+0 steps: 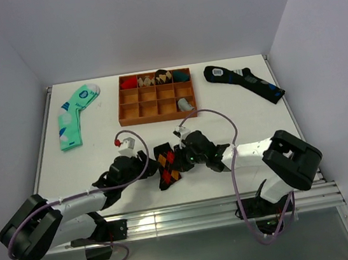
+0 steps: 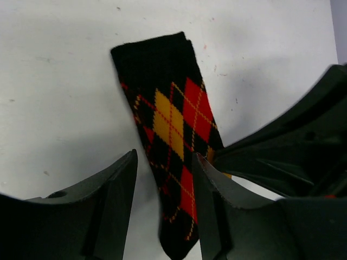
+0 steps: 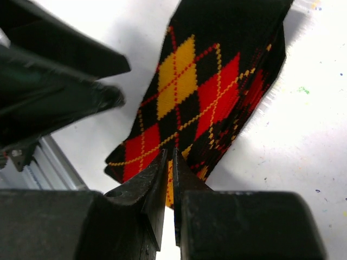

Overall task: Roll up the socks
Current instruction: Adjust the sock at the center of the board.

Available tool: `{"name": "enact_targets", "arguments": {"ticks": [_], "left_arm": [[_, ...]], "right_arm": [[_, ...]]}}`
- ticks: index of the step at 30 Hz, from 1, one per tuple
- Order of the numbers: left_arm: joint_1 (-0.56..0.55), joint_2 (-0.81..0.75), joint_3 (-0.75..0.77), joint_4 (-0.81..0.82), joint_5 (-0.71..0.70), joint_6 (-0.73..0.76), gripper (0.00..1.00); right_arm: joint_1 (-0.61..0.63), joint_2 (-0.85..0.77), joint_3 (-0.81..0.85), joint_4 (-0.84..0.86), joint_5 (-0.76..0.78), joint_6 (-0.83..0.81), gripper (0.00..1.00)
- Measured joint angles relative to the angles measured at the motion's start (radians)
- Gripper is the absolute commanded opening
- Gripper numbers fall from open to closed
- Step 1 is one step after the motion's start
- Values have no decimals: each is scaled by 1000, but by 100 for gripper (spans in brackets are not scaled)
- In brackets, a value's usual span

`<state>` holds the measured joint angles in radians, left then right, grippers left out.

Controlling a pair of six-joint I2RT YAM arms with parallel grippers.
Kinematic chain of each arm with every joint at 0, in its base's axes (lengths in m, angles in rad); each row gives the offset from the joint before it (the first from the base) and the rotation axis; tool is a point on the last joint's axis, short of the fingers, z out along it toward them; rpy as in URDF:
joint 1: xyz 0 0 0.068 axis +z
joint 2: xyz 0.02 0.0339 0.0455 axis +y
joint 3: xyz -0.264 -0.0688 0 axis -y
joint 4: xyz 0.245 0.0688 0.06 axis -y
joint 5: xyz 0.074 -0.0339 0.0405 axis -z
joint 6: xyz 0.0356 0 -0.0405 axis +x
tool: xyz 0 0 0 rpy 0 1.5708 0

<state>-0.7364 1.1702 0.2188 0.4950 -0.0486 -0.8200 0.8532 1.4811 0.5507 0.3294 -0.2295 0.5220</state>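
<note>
I'm looking down on a white table (image 1: 88,160) closed in by pale walls. At about ten o'clock on it lies a mint green and white sock (image 1: 72,114), flat and well apart from the arms. Nearer me, the left gripper (image 2: 165,162) sits at nine o'clock from the argyle sock (image 1: 167,167). Its jaws stand roughly half apart and clamp nothing. In its wrist view the sock runs along the table between them, partly under the right-hand finger.

The argyle sock itself lies at six o'clock on the table, close to the near edge, a black strip with red and orange diamonds, between the two grippers. Straight beyond it at twelve o'clock is the wooden tray (image 1: 153,117), with bundles in its far row of compartments.

The right gripper (image 3: 169,157) comes in at two o'clock from the sock, jaws almost together over it and pinching nothing. At two o'clock on the table lies a dark navy sock (image 1: 245,82).
</note>
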Motion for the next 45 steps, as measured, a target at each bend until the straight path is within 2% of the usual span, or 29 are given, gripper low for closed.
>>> {"name": "enact_targets", "arguments": {"ticks": [8, 17, 27, 33, 39, 45], "left_arm": [[-85, -48, -2, -27, -93, 11, 51], [-194, -101, -11, -137, -206, 23, 52], [-224, -45, 26, -183, -283, 38, 54], [-267, -103, -8, -174, -293, 30, 56], [-409, -139, 10, -234, -420, 21, 57], [-594, -58, 182, -410, -599, 19, 55]], "right_arm": [[0, 52, 6, 0, 0, -8, 14], [-2, 55, 14, -13, 3, -11, 13], [-3, 49, 13, -16, -2, 4, 14], [-3, 35, 14, -34, 1, 2, 14], [-2, 34, 14, -54, 8, -9, 14], [-3, 35, 22, -69, 8, -19, 14]]}}
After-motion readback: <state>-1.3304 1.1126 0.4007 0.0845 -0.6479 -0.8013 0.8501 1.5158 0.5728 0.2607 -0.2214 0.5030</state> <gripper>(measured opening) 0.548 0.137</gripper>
